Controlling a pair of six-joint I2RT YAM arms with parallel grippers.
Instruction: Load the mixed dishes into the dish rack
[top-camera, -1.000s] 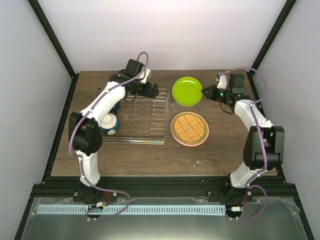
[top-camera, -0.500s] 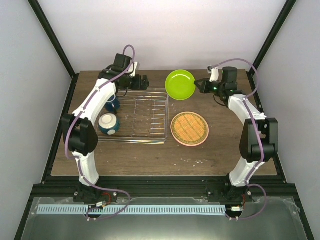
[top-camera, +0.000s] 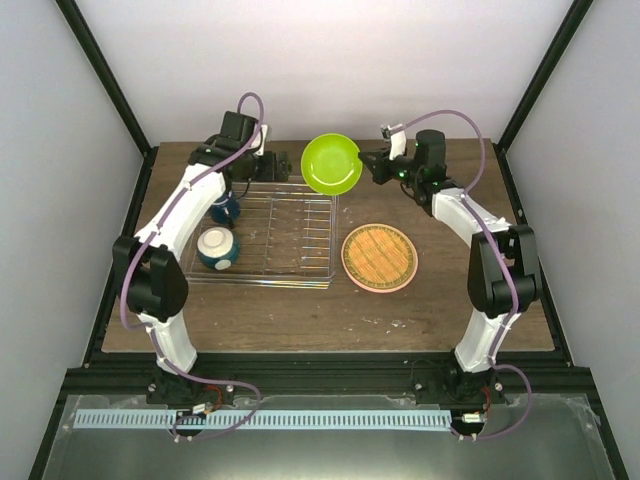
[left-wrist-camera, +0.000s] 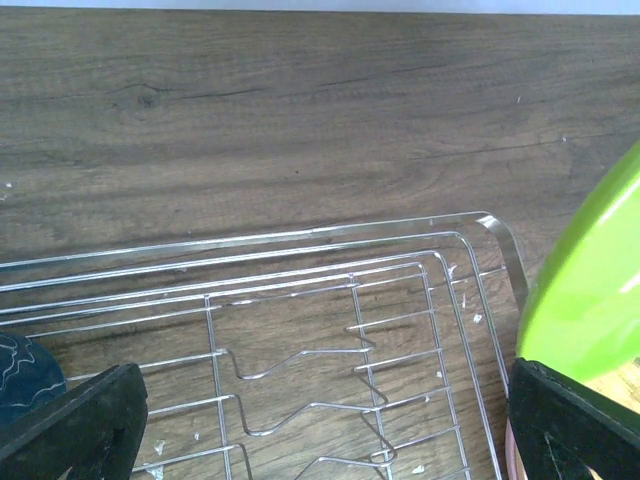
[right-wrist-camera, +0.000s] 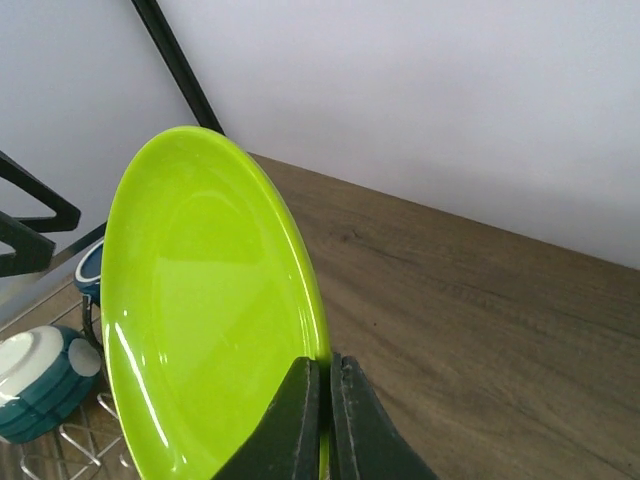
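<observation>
My right gripper (top-camera: 368, 166) is shut on the rim of the lime-green plate (top-camera: 332, 163), which it holds tilted in the air above the far right corner of the dish rack (top-camera: 300, 275). In the right wrist view its fingers (right-wrist-camera: 300, 420) pinch the plate's (right-wrist-camera: 200, 320) edge. My left gripper (top-camera: 279, 166) hovers open over the rack's far edge, its wide-apart fingers (left-wrist-camera: 80, 430) empty above the wires (left-wrist-camera: 300, 350). The teal bowl (top-camera: 217, 247) and dark blue mug (top-camera: 224, 210) sit at the rack's left end. A round orange-tan item with a lattice pattern lies on the salmon-pink plate (top-camera: 404, 282).
The salmon-pink plate rests on the wooden table (top-camera: 440, 310) just right of the rack. The green plate's (left-wrist-camera: 590, 290) edge shows close to my left gripper's right finger. Black frame posts (top-camera: 105, 75) and white walls enclose the table on three sides.
My right gripper has carried the lime-green plate leftward, from beside the rack to over its far right corner. My left arm has pulled back toward the far left.
</observation>
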